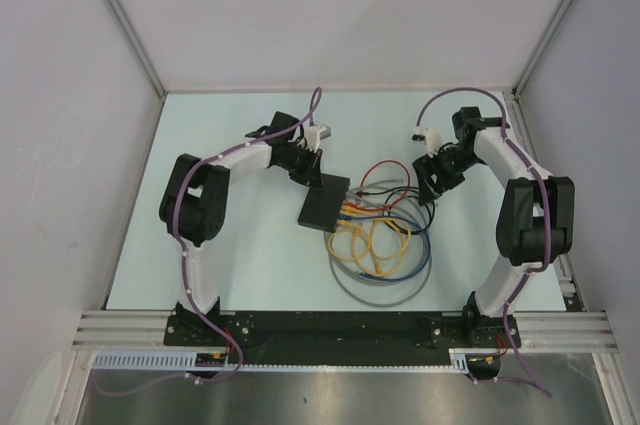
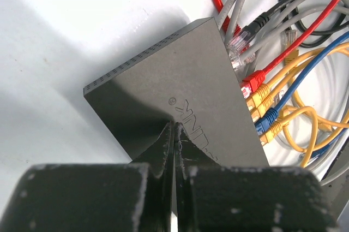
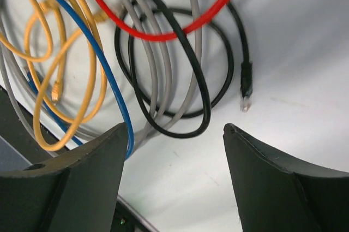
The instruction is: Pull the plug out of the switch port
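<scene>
Top view looks down from afar; close wrist views, left over the switch, share the cables.

The switch lies mid-desk. The left hand sits at its 11 o'clock, fingertips on its top face. The cables coil on the desk from its 3 to 5 o'clock side. The right hand is at the coil's 2 o'clock, near a loose plug lying on the desk.

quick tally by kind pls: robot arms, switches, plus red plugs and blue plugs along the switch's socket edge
robot arms: 2 (left arm, right arm)
switch: 1
red plug at its socket edge: 1
blue plug at its socket edge: 1
total: 5
</scene>
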Available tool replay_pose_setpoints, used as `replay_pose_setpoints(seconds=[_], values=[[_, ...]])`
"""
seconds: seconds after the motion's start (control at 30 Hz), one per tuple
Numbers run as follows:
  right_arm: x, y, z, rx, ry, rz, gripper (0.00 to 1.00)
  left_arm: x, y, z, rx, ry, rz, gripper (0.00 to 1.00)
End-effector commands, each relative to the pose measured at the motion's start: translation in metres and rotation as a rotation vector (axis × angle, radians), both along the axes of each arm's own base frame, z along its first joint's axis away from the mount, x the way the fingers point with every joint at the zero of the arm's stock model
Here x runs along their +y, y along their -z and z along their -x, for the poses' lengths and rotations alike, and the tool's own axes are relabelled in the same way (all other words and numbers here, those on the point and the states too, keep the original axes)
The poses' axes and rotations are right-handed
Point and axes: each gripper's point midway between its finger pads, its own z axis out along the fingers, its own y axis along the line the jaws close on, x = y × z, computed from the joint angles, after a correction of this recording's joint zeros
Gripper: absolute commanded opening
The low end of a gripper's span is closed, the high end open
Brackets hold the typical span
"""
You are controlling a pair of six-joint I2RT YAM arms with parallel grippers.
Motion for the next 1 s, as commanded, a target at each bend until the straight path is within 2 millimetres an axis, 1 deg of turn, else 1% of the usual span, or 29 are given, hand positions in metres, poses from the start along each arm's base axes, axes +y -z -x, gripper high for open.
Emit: replay_pose_setpoints(seconds=[0.0, 0.03, 0.07, 0.17, 0.2, 0.27, 0.3, 0.37, 0.4, 0.43, 0.47, 0.53, 0.57, 0.6, 0.63, 0.67, 0.73, 0.77, 0.87, 0.9, 0.93, 0.97], values=[[-0.006, 0.004, -0.003, -0.04, 0.009, 0.052, 0.73, -0.003, 0.019, 0.006, 0.039, 0.007, -0.039, 0.0], [-0.008, 0.01, -0.003, -0.028, 0.009, 0.063, 0.7, -0.003, 0.02, 0.007, 0.04, 0.008, -0.041, 0.0], [-0.011, 0.013, -0.003, -0.029, 0.004, 0.08, 0.6, -0.003, 0.02, 0.007, 0.041, 0.009, -0.042, 0.0], [-0.022, 0.022, -0.006, -0.013, 0.023, 0.109, 0.47, -0.004, 0.021, 0.007, 0.042, 0.009, -0.041, 0.0], [-0.025, 0.023, -0.007, -0.009, 0.038, 0.11, 0.39, -0.005, 0.021, 0.008, 0.043, 0.01, -0.042, 0.0], [-0.032, 0.022, -0.012, -0.017, 0.073, 0.103, 0.33, -0.005, 0.02, 0.008, 0.043, 0.009, -0.043, 0.0], [-0.034, 0.023, -0.012, -0.014, 0.082, 0.103, 0.25, -0.005, 0.021, 0.008, 0.041, 0.01, -0.042, 0.0], [-0.035, 0.021, -0.012, -0.017, 0.085, 0.102, 0.17, -0.004, 0.02, 0.008, 0.041, 0.01, -0.042, 0.0], [-0.036, 0.018, -0.013, -0.027, 0.085, 0.106, 0.1, -0.004, 0.021, 0.008, 0.042, 0.009, -0.042, 0.0], [-0.036, 0.017, -0.013, -0.03, 0.084, 0.109, 0.06, -0.004, 0.02, 0.008, 0.04, 0.009, -0.042, 0.0], [-0.051, 0.015, -0.016, -0.036, 0.13, 0.116, 0.02, -0.004, 0.02, 0.009, 0.042, 0.007, -0.041, 0.0], [-0.058, 0.006, -0.021, -0.056, 0.168, 0.102, 0.0, -0.004, 0.02, 0.009, 0.042, 0.006, -0.042, 0.0], [-0.062, 0.003, -0.023, -0.06, 0.19, 0.084, 0.0, -0.004, 0.019, 0.008, 0.039, 0.006, -0.041, 0.0], [-0.071, -0.001, -0.028, -0.068, 0.228, 0.072, 0.0, -0.004, 0.02, 0.009, 0.041, 0.007, -0.043, 0.0], [-0.075, -0.005, -0.031, -0.074, 0.249, 0.06, 0.0, -0.004, 0.019, 0.008, 0.04, 0.006, -0.042, 0.0], [-0.071, -0.01, -0.03, -0.067, 0.249, 0.011, 0.06, -0.004, 0.019, 0.008, 0.042, 0.006, -0.042, 0.0], [-0.065, -0.021, -0.032, -0.08, 0.242, -0.04, 0.26, -0.004, 0.02, 0.008, 0.041, 0.006, -0.044, 0.0], [-0.057, -0.026, -0.032, -0.086, 0.221, -0.076, 0.43, -0.004, 0.02, 0.008, 0.04, 0.006, -0.043, 0.0], [-0.033, -0.03, -0.032, -0.094, 0.144, -0.107, 0.58, -0.003, 0.019, 0.009, 0.042, 0.004, -0.045, 0.0], [-0.028, -0.029, -0.032, -0.093, 0.128, -0.107, 0.59, -0.003, 0.019, 0.009, 0.041, 0.002, -0.049, 0.0], [-0.019, -0.024, -0.031, -0.081, 0.1, -0.099, 0.61, -0.002, 0.018, 0.009, 0.038, 0.004, -0.049, 0.0], [-0.015, -0.02, -0.032, -0.074, 0.09, -0.094, 0.64, -0.003, 0.016, 0.009, 0.035, 0.003, -0.047, 0.0]])
